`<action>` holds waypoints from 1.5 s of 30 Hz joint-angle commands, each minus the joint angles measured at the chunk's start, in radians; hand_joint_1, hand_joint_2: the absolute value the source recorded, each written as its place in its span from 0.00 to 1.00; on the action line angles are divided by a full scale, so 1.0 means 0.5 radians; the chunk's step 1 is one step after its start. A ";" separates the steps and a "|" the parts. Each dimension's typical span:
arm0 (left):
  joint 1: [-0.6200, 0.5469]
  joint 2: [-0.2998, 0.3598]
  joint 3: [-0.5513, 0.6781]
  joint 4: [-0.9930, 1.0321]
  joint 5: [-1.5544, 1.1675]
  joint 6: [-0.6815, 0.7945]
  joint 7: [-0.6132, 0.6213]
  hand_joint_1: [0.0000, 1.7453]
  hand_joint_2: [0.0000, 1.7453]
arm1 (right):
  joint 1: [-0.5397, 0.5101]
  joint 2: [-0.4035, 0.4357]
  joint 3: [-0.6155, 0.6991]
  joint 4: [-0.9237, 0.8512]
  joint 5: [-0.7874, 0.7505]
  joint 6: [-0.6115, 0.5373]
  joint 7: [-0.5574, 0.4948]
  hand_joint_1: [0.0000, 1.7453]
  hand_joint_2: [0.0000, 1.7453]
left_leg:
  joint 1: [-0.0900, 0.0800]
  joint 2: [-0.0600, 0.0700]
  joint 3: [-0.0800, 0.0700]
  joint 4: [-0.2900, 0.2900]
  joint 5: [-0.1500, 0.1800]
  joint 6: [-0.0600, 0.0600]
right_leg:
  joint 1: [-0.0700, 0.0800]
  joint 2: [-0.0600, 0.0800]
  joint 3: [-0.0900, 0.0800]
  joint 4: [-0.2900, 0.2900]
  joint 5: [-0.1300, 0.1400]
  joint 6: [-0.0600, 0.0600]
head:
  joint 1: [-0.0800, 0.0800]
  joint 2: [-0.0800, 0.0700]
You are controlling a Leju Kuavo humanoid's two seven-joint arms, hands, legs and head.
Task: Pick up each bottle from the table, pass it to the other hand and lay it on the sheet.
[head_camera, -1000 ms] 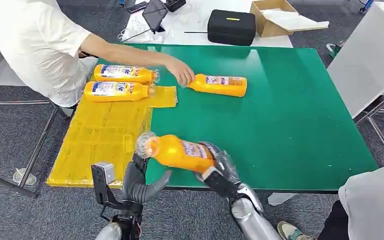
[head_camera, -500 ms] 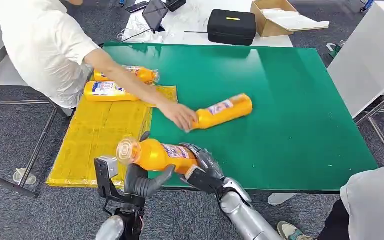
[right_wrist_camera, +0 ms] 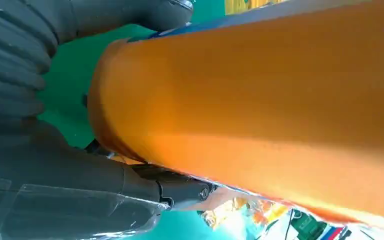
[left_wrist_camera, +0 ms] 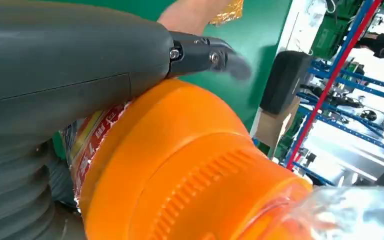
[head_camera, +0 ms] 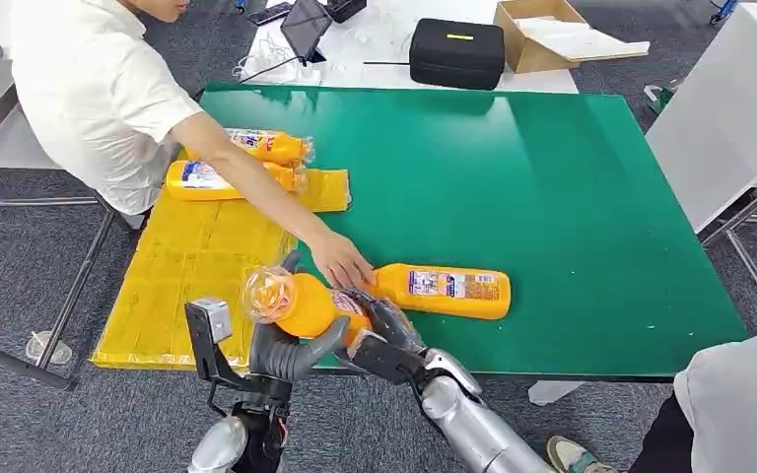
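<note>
Right hand (head_camera: 379, 330) — fingers wrapped around the body of an orange plastic bottle with a clear-wrapped cap (head_camera: 301, 304), held above the near edge of the green counter (head_camera: 572, 197). Half a second ago this bottle lay more level; its cap end now tips up and toward the camera. In the right wrist view the dark fingers (right_wrist_camera: 180, 190) press against the orange wall (right_wrist_camera: 260, 110).

Left hand (head_camera: 281, 355) — cupped under the neck end of the same bottle, thumb reaching across beneath it. In the left wrist view a grey finger (left_wrist_camera: 80, 65) lies on the ribbed orange shoulder (left_wrist_camera: 180, 170), so both hands have hold of the bottle at once.

Beyond the hands: a person's hand (head_camera: 340, 264) rests at the cap end of a second orange bottle with a printed label (head_camera: 444, 291), which lies flat on the counter just behind the held one; earlier it lay farther back and slanted, and the person's arm has followed it forward.

Left side of the counter: a yellow printed sheet (head_camera: 197, 266) carries two more orange bottles (head_camera: 227, 177), lying side by side at its far end, partly behind the person's arm.

Far edge: a black zipped case (head_camera: 456, 52) and an open cardboard box (head_camera: 542, 34).
</note>
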 commanded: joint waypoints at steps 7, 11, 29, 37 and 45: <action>-0.149 0.000 0.020 0.108 0.156 -0.018 -0.032 1.00 1.00 | -0.040 0.050 0.119 0.058 -0.225 0.108 -0.056 0.00 1.00 | 0.001 -0.001 0.005 0.000 -0.002 0.000 | 0.001 0.000 0.005 0.001 -0.002 -0.003 | 0.000 0.000; -0.151 0.008 0.055 0.093 0.062 0.114 -0.072 1.00 1.00 | 0.006 0.042 0.133 -0.028 -0.279 0.144 -0.022 0.00 1.00 | 0.001 0.000 0.009 0.001 -0.004 -0.001 | 0.002 0.001 0.009 0.002 -0.004 -0.004 | 0.000 0.000; 0.092 0.079 0.454 -0.392 -0.937 0.485 -0.169 1.00 1.00 | 0.281 -0.477 0.007 -0.422 1.256 -1.109 0.509 0.00 1.00 | 0.000 -0.007 0.006 -0.002 -0.001 0.001 | 0.000 -0.007 0.007 -0.002 -0.003 -0.001 | 0.000 0.000; 0.039 0.096 0.468 -0.266 -1.308 0.616 -0.129 1.00 1.00 | 0.368 -0.462 -0.322 -0.614 1.571 -1.188 0.652 0.00 1.00 | -0.002 -0.007 0.004 0.000 -0.002 0.000 | 0.000 -0.006 0.005 0.000 -0.003 -0.003 | 0.000 0.000; -0.499 0.234 0.409 0.878 -2.480 0.641 0.445 1.00 1.00 | 0.232 -0.391 -0.355 -0.420 1.575 -1.174 0.564 0.00 1.00 | -0.001 -0.008 0.013 -0.006 0.002 -0.001 | -0.001 -0.007 0.014 -0.005 0.000 -0.004 | 0.001 0.000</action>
